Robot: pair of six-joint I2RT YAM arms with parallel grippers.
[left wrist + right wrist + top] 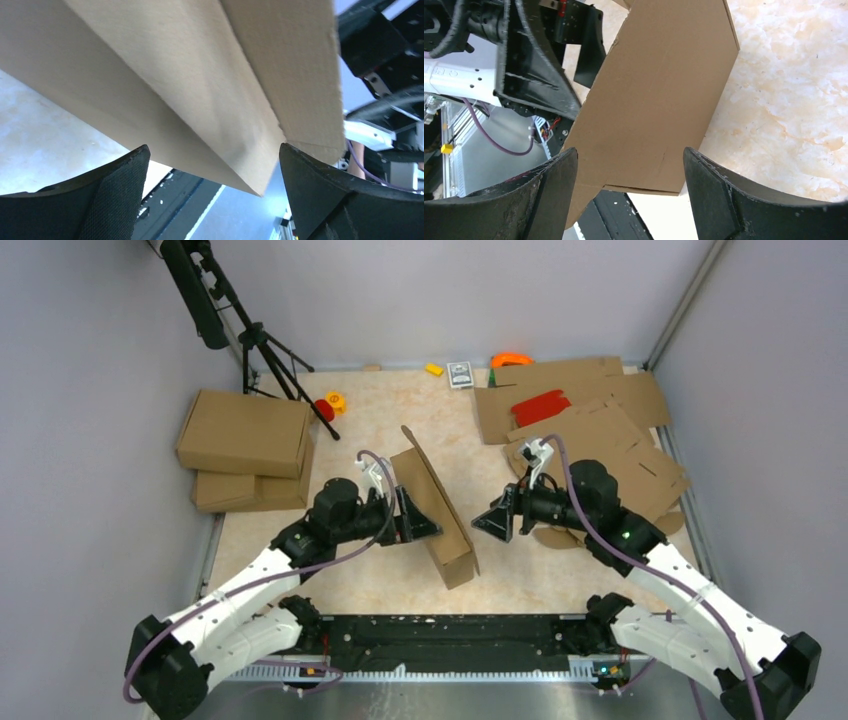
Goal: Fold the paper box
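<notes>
The box (435,500) stands on edge on the tabletop (380,440), pressed against the front of the left pincer (418,518), whose spread, empty fingers seem to prop it for folding. The right pincer (497,520), also released, faces its far side, apart. Both wrist views show a crease between the fingers.

- No word, number or brand can be read in any of the three views.
- Card (459,374) at the far edge of the table (380,430): a white border around a dark printed face, but the print is too small to make out.
</notes>
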